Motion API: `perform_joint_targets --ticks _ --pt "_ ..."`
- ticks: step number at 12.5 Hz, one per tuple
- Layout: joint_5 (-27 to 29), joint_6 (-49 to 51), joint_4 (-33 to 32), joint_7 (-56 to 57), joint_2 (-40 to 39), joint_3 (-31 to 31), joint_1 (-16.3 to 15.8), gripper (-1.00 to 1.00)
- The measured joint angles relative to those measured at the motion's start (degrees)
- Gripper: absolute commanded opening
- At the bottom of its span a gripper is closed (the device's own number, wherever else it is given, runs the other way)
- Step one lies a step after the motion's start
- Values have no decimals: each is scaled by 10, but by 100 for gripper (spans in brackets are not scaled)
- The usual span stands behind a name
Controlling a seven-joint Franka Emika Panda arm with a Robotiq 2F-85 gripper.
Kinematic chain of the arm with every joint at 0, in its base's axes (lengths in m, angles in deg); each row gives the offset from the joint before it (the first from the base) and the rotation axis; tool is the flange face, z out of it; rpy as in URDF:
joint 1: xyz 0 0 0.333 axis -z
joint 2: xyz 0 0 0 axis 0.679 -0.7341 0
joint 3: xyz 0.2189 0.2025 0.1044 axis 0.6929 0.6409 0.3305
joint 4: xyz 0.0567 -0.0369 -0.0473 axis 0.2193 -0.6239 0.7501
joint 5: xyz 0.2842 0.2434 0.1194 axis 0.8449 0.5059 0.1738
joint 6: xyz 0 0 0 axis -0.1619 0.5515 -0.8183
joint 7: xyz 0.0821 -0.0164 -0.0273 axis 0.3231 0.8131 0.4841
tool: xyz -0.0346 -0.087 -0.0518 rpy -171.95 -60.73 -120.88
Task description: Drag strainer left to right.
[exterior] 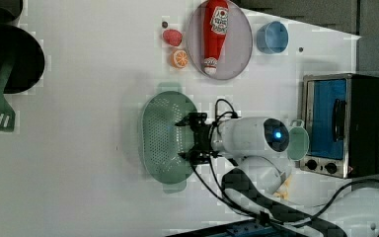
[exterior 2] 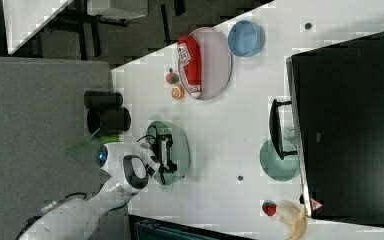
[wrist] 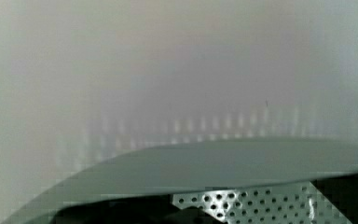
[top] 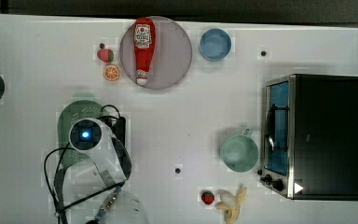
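The mint-green strainer point(exterior: 165, 136) lies on the white surface point(exterior: 79, 148) at the top view's left, well apart from the toaster oven point(top: 321, 135) and the green mug point(top: 239, 151) at the top view's right. The claw point(exterior: 190, 139) hangs over the strainer's inner side by the rim with its black fingers spread wide, gripping nothing that can be made out. In the wrist view the strainer's rim point(wrist: 214, 163) and holed wall sit close below the camera.
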Motion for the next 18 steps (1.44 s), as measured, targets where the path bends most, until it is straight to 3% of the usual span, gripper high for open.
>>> perform_joint_targets --ticks 2,7,14,18 --pt "-1 5 -12 5 16 -28 5 100" --pt "-2 -7 -31 85 37 -47 65 100" --pt "15 8 -41 210 37 -157 84 100" --pt "10 7 -47 235 42 -184 101 100"
